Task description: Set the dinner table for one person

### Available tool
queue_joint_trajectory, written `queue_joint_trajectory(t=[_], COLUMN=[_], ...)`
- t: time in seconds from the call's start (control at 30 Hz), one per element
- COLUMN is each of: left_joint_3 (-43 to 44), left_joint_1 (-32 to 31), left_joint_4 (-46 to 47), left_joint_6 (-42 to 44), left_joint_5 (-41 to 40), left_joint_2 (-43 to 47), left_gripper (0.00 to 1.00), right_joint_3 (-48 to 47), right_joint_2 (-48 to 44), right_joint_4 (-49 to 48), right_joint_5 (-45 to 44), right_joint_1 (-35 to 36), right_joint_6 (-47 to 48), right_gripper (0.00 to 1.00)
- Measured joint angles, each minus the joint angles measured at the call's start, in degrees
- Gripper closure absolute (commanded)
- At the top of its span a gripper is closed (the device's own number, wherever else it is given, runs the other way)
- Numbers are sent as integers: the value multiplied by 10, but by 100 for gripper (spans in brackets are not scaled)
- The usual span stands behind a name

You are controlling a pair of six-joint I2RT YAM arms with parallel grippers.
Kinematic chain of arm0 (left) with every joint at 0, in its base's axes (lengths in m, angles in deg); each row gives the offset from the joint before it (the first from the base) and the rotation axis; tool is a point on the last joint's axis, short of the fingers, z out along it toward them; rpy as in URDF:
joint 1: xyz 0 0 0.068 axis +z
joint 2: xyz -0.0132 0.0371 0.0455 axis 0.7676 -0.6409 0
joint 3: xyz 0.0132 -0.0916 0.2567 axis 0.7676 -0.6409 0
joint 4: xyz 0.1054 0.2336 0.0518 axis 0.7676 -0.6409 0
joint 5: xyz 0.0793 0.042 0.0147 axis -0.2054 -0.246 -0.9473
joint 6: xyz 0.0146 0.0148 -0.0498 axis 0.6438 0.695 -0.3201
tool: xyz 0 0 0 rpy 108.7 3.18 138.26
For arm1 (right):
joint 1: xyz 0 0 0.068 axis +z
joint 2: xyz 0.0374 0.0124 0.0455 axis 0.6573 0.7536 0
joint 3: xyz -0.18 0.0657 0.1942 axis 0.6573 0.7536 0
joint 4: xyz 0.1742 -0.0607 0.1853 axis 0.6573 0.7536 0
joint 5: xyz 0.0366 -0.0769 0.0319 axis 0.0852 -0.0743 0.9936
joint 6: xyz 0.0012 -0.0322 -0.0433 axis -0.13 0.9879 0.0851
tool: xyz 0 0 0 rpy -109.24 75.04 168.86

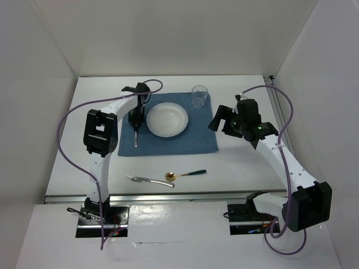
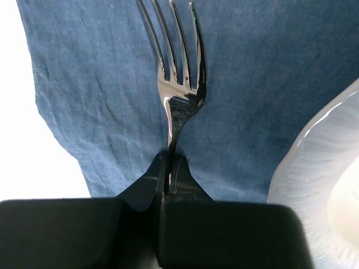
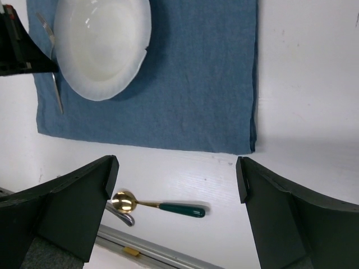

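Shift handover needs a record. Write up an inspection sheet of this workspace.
Surface: white table, with a blue placemat on it.
Job's things: plate on placemat; fork left of plate; glass at placemat's far edge; spoon and knife on bare table near the front rail.
Clutter: nothing seen.
Grippers: left pincer shut on fork; right pincer open, empty, near placemat's right edge.
Cables: purple cables loop along each arm, not touching the tableware.
Surroundings: white walls.
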Motion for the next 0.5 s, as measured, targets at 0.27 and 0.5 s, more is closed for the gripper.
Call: queue_joint_trajectory(t=[0.27, 0.5], left_joint_3=[32, 40], left_joint_1=[-2, -6], left_joint_4=[-20, -31], left_joint_6=[19, 19], left_joint_5=[-8, -9], left_joint_2=[-16, -15], left_gripper=[51, 44], right_joint_3=[7, 7], right_joint_2=[-1, 8], right_joint_4=[19, 37], right_joint_5=[-3, -12], right_joint_1=[-1, 42], right_joint_6=[12, 50], right_gripper=[1, 1])
